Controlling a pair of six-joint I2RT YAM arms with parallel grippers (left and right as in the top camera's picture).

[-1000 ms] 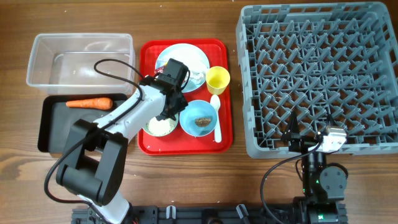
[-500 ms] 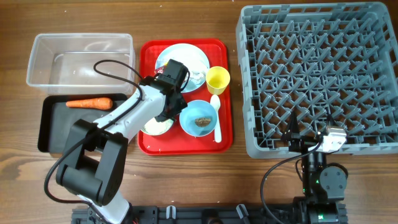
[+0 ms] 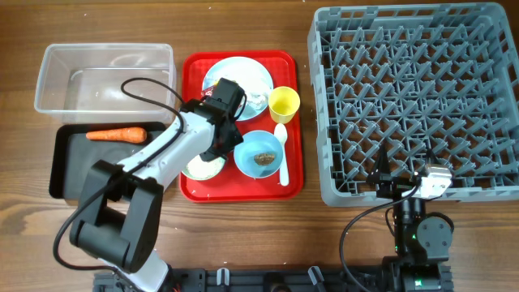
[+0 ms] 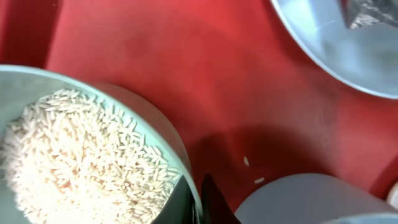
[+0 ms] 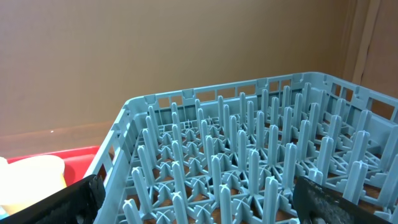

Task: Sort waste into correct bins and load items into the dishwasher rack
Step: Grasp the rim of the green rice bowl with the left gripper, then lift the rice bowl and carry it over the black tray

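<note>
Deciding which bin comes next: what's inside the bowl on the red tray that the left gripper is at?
White rice grains fill the bowl in a heap. The rice covers the bowl's bottom, so anything beneath it can't be seen.

Even bright light, soft shadows, overhead sharp, left wrist close-up slightly blurred

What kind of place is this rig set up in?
Probably a lab tabletop mock-up of a dish-clearing station: brown wooden table, large grey plastic pegged dishwasher rack, flat red plastic serving tray.
</note>
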